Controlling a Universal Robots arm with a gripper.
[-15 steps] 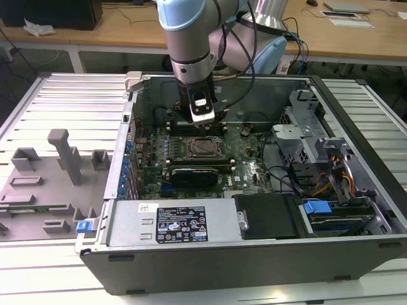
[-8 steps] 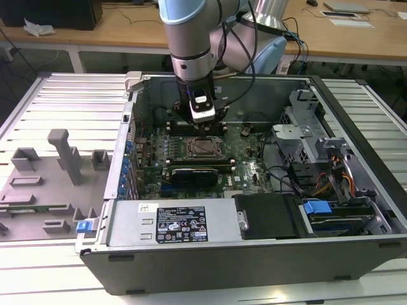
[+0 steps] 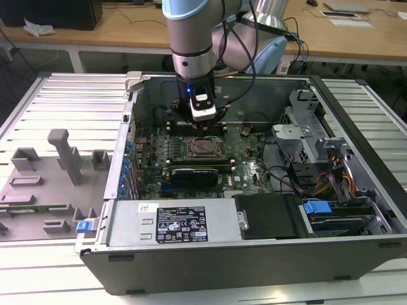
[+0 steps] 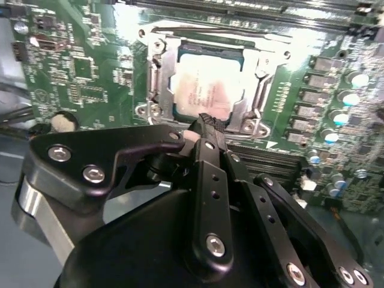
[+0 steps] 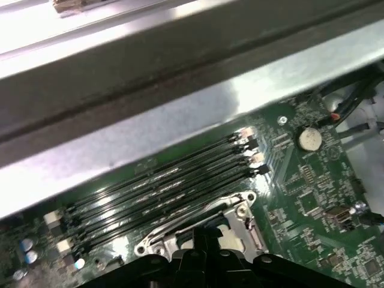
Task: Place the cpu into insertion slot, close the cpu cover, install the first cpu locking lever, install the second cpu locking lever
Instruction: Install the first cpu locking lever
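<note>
the jaws are drawn together with nothing visible between them. their tips hang just over one edge of the cpu cover [image 4: 157, 75]; contact cannot be told. the cover lies flat on the insertion slot [image 3: 205, 147], framing the seated cpu [image 4: 207, 90], so the first two steps look done. a wire locking lever [image 5: 192, 217] runs alongside the slot; latching cannot be told.

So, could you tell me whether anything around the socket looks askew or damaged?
Nothing stands out: the cpu sits flat and square in the window of the cpu cover, which lies down around it, and the gripper hangs at one edge of it.
</note>
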